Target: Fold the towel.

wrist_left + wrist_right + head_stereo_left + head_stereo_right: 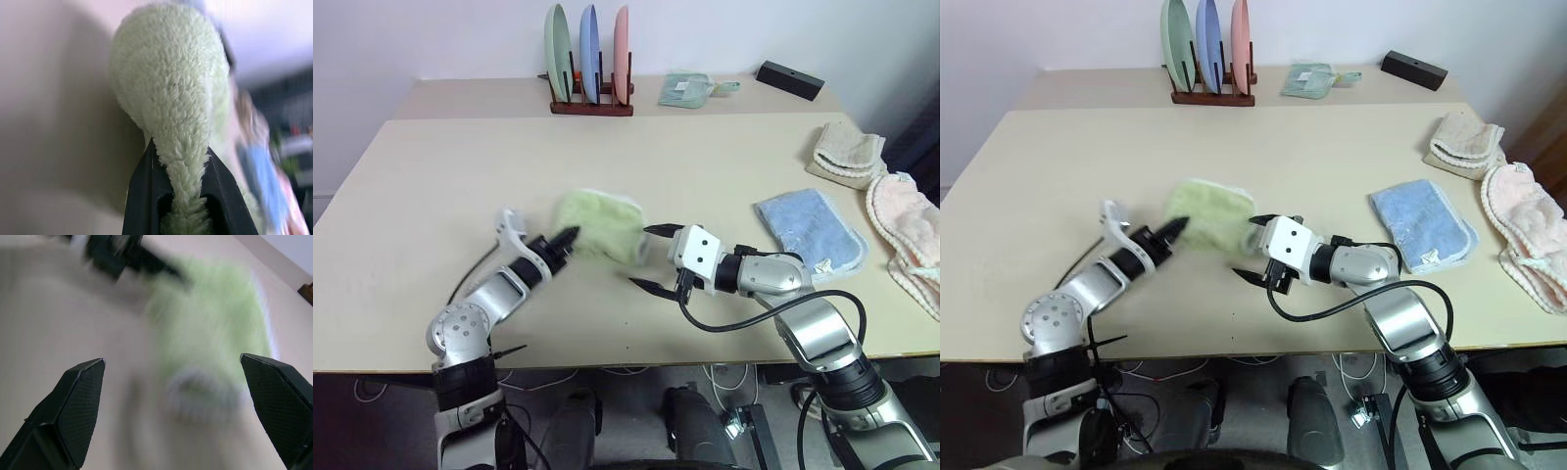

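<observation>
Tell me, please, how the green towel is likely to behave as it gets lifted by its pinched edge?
Probably floppy: the green towel bunches and narrows where the left gripper has its jaws shut on it. Likely light, since one pinch raises a fold. Its fuzzy terry pile should resist slipping.

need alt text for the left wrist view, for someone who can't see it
Two black fingers of the left gripper are shut on a bunched fold of the light green towel, which swells into a rounded fluffy lump beyond them. Behind it lies the beige table, with a blurred blue towel off to one side.
</observation>
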`<move>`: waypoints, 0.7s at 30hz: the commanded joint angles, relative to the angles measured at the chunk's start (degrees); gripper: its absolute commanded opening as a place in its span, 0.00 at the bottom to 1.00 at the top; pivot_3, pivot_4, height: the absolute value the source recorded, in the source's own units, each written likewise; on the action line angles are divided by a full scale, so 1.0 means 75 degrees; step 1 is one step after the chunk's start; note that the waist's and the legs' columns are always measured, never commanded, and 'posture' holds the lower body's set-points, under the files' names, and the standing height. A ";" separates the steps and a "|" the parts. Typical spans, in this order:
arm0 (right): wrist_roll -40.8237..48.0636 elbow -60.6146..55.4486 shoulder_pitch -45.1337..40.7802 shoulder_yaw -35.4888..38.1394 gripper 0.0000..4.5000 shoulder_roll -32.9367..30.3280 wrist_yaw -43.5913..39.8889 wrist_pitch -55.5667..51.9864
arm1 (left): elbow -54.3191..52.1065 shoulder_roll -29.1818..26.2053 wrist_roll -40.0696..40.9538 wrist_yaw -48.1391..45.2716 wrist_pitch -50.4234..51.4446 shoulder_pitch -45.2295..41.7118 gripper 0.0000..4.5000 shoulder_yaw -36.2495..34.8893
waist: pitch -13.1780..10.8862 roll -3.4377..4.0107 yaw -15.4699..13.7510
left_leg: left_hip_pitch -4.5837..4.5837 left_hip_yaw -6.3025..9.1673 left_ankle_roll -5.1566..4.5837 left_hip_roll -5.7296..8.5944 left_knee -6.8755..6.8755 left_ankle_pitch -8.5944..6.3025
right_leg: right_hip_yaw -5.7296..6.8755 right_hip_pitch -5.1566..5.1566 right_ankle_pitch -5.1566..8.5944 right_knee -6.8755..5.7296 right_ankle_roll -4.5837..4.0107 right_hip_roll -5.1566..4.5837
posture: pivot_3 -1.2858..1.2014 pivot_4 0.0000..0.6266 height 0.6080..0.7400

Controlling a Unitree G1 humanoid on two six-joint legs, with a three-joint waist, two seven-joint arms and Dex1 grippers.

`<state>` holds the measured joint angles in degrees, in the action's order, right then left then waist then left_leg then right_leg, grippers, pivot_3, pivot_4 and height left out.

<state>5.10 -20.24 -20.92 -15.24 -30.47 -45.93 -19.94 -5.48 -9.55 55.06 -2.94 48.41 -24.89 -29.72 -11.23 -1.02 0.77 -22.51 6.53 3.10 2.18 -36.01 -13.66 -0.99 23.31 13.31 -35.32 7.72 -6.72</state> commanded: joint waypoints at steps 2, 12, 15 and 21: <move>0.0002 -0.0350 -0.0088 0.0093 1.00 -0.0011 0.0028 0.0166 | 0.0789 -0.0768 -0.0552 0.0750 -0.2231 -0.0799 0.01 -0.1544 | 0.0000 0.0000 0.0034 | 0.0001 -0.0001 0.0000 -0.0002 0.0005 0.0000 | 0.0000 0.0003 0.0000 0.0001 0.0000 0.0002 | 0.52 0.24 1.00; -0.0082 -0.0168 -0.0088 -0.0046 1.00 0.0046 -0.0022 0.0399 | 0.2540 -0.0604 -0.0842 0.2427 -0.4885 -0.0623 0.01 -0.3238 | 0.0005 -0.0018 -0.0121 | -0.0004 -0.0001 0.0002 0.0005 -0.0007 -0.0001 | 0.0001 -0.0013 -0.0005 0.0020 0.0009 -0.0004 | 0.52 0.24 1.00; -0.0109 -0.0168 -0.0034 -0.0026 1.00 -0.0013 -0.0025 0.0427 | 0.2195 -0.0235 -0.0695 0.2595 -0.4988 -0.0235 0.01 -0.3226 | 0.0006 -0.0029 -0.0144 | -0.0004 0.0000 0.0002 0.0004 -0.0007 -0.0001 | 0.0003 -0.0013 -0.0006 0.0019 0.0010 -0.0004 | 0.52 0.24 1.00; -0.0117 -0.0107 -0.0004 0.0026 1.00 -0.0098 -0.0069 0.0489 | 0.1609 -0.0102 -0.0368 0.2596 -0.4873 0.0244 0.54 -0.3034 | 0.0006 -0.0038 -0.0141 | -0.0003 -0.0001 0.0003 0.0003 -0.0006 -0.0001 | 0.0002 -0.0011 -0.0006 0.0016 0.0010 -0.0003 | 0.52 0.24 1.00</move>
<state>4.42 -20.11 -20.85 -15.69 -30.69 -46.22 -17.91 9.84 -9.79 51.21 16.46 12.00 -23.73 -52.82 -11.19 -1.30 -0.29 -22.53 6.52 3.12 2.21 -36.05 -13.67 -0.97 23.23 13.26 -35.20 7.80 -6.73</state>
